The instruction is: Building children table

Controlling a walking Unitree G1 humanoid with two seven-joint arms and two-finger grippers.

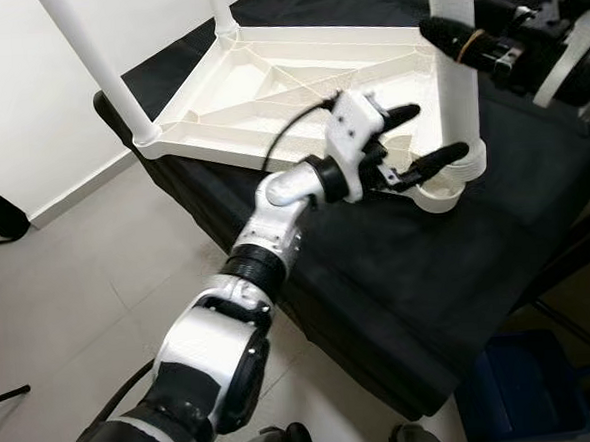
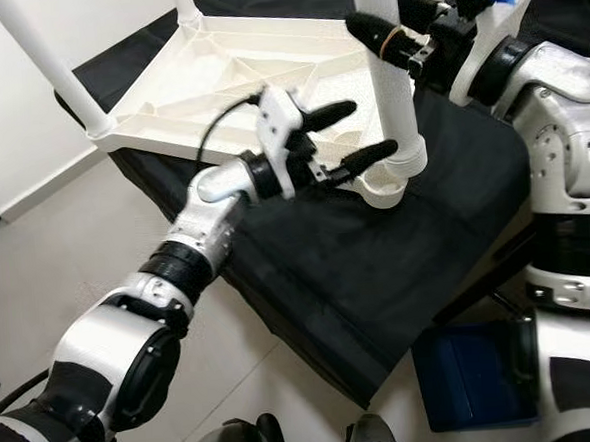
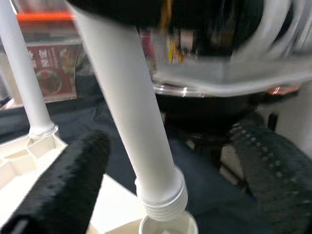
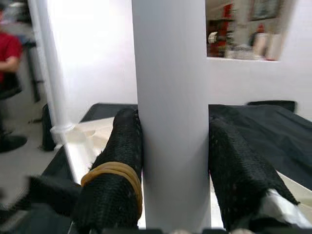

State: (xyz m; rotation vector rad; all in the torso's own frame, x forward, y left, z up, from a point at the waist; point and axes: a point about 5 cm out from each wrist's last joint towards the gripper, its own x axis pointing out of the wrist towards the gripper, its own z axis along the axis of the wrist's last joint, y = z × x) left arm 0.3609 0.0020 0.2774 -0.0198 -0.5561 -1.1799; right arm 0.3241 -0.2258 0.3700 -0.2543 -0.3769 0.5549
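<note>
Currently the right gripper [image 4: 173,161] clamps its fingers on the white table leg [image 2: 386,65] above the corner socket [image 2: 385,187]; the left gripper [image 2: 348,136] fingers are apart beside the upturned tabletop [image 2: 216,76].

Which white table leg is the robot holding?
The leg at the near corner socket, clamped by the right gripper. The other legs stand untouched at the far corners.

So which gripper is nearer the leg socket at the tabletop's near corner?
Left. The left gripper hangs open right beside the corner socket; the right gripper is clamped on the white table leg higher up.
</note>
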